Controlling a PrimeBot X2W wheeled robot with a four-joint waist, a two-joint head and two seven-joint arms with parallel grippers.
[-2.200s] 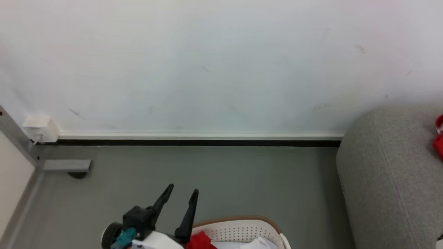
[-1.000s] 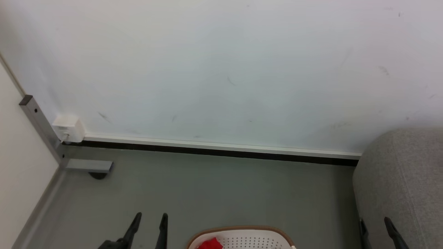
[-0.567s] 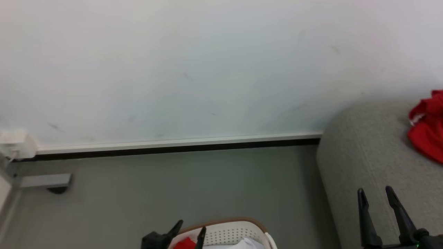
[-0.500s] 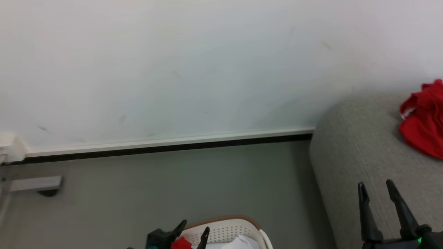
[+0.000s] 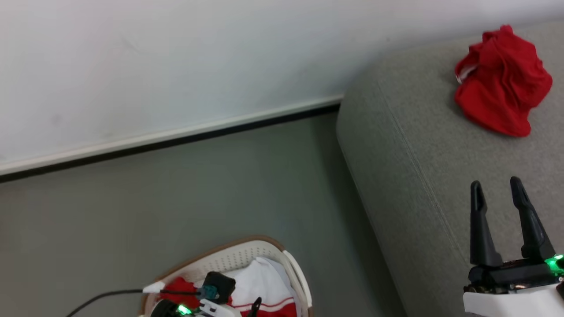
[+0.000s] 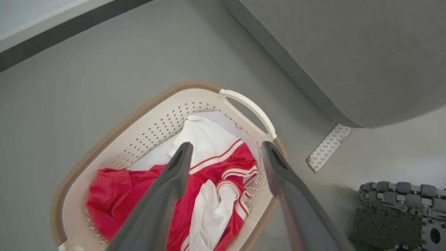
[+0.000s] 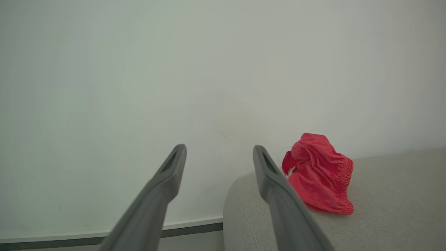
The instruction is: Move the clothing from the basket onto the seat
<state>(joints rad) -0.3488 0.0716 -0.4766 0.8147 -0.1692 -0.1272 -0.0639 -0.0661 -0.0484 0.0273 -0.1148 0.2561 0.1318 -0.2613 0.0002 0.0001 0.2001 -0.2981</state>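
Red clothing (image 6: 108, 195) in basket (image 6: 153, 122), under parted left fingers (image 6: 170, 181)

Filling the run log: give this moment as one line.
left gripper open over basket | right gripper open above seat | one red garment on seat | clothing in basket

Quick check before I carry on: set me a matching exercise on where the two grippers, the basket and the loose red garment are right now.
Column one:
1. left gripper
2. right gripper
3. crumpled red garment
4. basket

Column two:
A. on the floor beside the seat, with red and white clothing inside
B. jaws open, empty, seen against the seat's grey fabric
C. jaws open, empty, pointing down into the basket
D. lying on top of the seat

Pairs: 1-C, 2-B, 3-D, 4-A.
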